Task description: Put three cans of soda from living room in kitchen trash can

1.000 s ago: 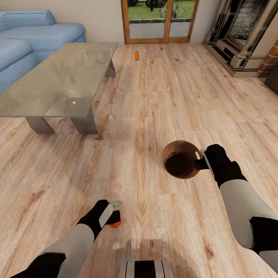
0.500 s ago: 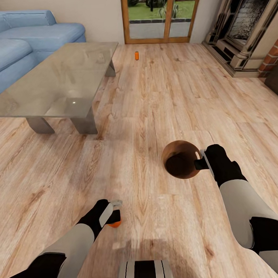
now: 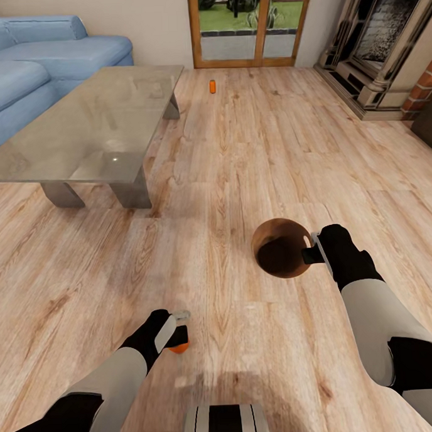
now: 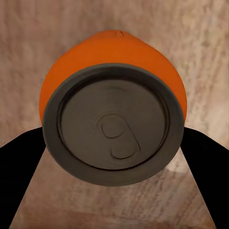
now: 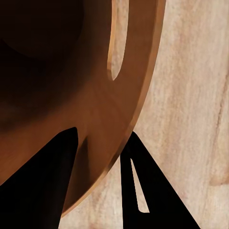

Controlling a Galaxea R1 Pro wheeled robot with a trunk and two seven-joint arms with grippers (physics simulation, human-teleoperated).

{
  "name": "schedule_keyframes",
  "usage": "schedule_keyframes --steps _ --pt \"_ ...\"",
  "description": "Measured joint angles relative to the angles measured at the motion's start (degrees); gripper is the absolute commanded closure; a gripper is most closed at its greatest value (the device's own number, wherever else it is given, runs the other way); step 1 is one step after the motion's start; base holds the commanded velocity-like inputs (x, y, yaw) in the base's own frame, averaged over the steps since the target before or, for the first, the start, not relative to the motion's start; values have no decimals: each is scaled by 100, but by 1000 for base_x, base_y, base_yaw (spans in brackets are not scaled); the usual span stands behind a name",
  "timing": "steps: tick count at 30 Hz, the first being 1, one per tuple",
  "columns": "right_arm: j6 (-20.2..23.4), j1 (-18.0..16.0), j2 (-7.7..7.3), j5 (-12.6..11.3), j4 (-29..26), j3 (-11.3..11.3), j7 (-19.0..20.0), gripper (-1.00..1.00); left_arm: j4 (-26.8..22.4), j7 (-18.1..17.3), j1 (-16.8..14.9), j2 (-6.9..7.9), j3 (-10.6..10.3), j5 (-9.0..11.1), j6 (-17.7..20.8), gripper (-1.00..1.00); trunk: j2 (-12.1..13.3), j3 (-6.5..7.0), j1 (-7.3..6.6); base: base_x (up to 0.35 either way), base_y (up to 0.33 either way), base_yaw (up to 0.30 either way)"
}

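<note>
Your left gripper [image 3: 178, 334] is closed around an orange can [image 4: 112, 124] low over the wood floor [image 3: 238, 146], your right gripper [image 3: 310, 249] pinches the bin's [image 3: 280, 248] rim, and another orange can [image 3: 213, 86] stands near the glass doors [image 3: 252, 26].

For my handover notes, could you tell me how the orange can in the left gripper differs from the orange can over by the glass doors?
The held can sits between the left gripper fingers, near the robot; the far can stands free on the floor by the glass doors. The held can shows its dark top in the left wrist view; the far can's top is too small to make out. Both are orange.
</note>
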Motion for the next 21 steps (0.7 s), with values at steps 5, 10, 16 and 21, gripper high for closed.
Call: schedule_keyframes --steps 5,10,16,21 --pt "-1 0 0 6 7 3 -1 100 -1 0 0 -1 0 0 -1 100 1 21 -3 0 0 0" --pt "-1 -1 0 -10 3 7 0 100 0 0 0 -2 -3 0 -1 100 7 133 -16 0 0 0" --pt "-2 -1 0 0 3 7 -1 100 -5 0 0 -7 -6 -6 -6 100 16 265 -32 0 0 0" --pt "-1 0 0 -1 3 7 0 100 -8 0 0 -10 -8 -8 -8 100 22 376 -45 0 0 0"
